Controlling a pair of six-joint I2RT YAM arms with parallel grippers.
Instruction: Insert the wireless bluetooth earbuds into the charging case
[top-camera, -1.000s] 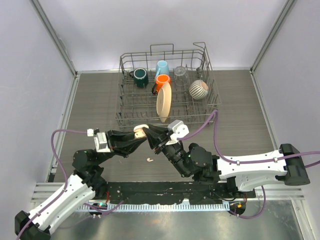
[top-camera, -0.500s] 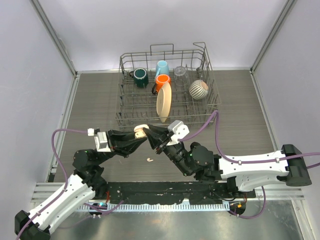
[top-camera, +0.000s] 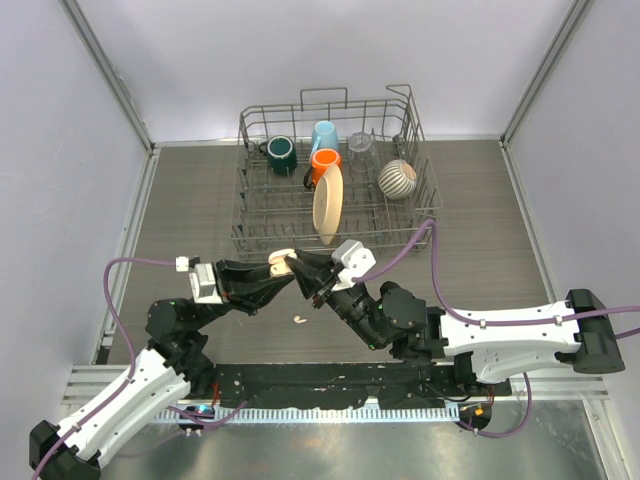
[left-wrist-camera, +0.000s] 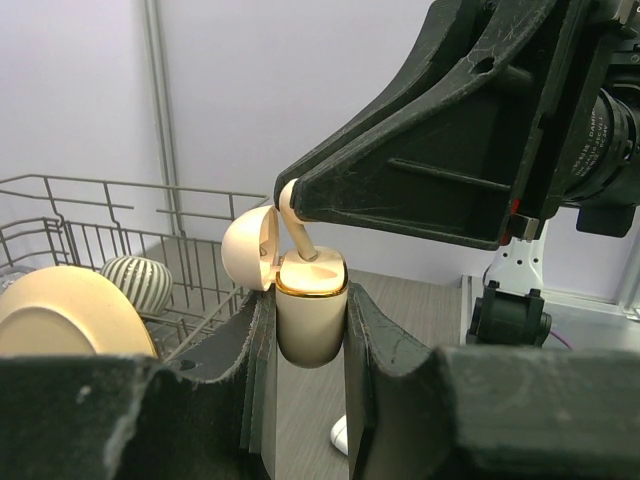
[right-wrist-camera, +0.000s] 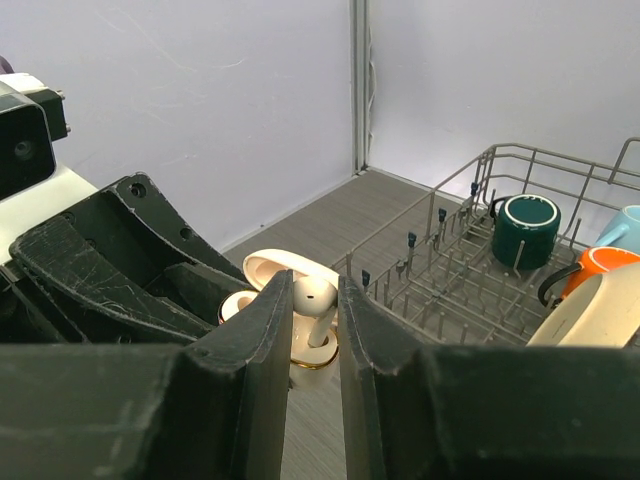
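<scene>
My left gripper is shut on a cream charging case with a gold rim, held upright above the table with its lid hinged open. My right gripper is shut on a cream earbud; its stem reaches down into a socket of the case. In the top view the two grippers meet at the case just in front of the rack. A second earbud lies on the table below them, and it also shows in the left wrist view.
A wire dish rack stands behind the grippers, holding a dark green mug, an orange mug, a blue cup, a clear glass, a striped bowl and a cream plate.
The right gripper has stayed in place at the case; the earbud's stem is still at the case mouth. The left gripper holds still.
</scene>
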